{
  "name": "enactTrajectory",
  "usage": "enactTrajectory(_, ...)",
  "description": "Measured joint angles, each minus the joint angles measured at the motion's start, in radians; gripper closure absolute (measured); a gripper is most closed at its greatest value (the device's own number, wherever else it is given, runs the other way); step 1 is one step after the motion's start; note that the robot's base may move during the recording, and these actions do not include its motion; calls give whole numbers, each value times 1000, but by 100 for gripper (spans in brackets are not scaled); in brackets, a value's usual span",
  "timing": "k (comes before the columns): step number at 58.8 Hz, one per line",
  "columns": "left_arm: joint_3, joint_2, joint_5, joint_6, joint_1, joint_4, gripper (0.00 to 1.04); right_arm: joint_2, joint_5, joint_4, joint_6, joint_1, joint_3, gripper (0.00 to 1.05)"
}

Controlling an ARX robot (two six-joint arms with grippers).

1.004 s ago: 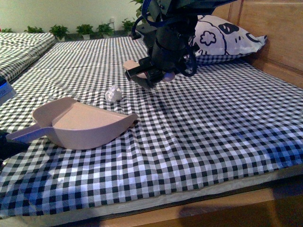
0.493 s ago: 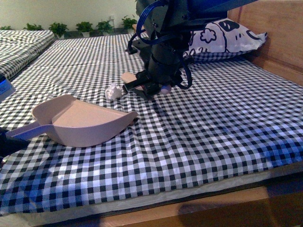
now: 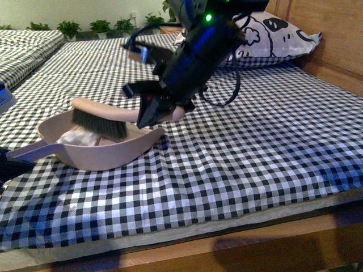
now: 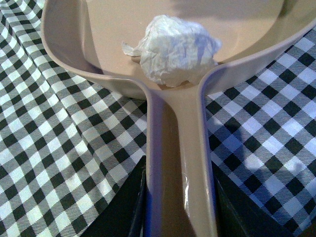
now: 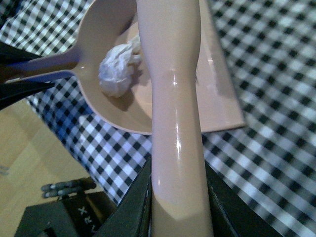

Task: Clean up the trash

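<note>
Your right gripper (image 3: pixel 156 110) is clamped on the brush (image 3: pixel 102 116); your left gripper (image 4: pixel 177 217) pinches the dustpan (image 3: pixel 122 153) handle. The trash (image 4: pixel 175 49) sits inside the pan's back wall. Open checked bedspread (image 3: pixel 261 147) runs toward 3 o'clock; the pillow (image 3: pixel 278 39) lies at 1 o'clock.

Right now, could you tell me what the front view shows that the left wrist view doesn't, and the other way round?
Only the front view shows the brush, its bristles over the dustpan, held by the right end effector, plus the pillow. Only the left wrist view shows up close the left end effector clamped on the dustpan's handle. Both show the paper ball lying inside the dustpan on the checked sheet.
</note>
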Motion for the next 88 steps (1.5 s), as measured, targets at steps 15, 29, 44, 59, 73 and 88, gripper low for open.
enactTrajectory(15,0,0,0,0,0,0,77,-66,253,179,60,-64,-179,84)
enactTrajectory(29,14,1,-113,-101,12,91,77,-201,269,290,164,-151,-339,84)
enactTrajectory(44,102,-65,-344,-265,92,152,77,-547,156,344,281,-337,-489,84)
enactTrajectory(59,113,-295,-483,-307,75,195,77,-865,-14,327,315,-478,-603,84)
enactTrajectory(73,-5,-579,-540,-282,-36,191,77,-1103,-203,303,397,-602,-636,84)
enactTrajectory(88,-96,-790,-648,-270,-100,154,77,-1265,-334,314,523,-675,-676,84)
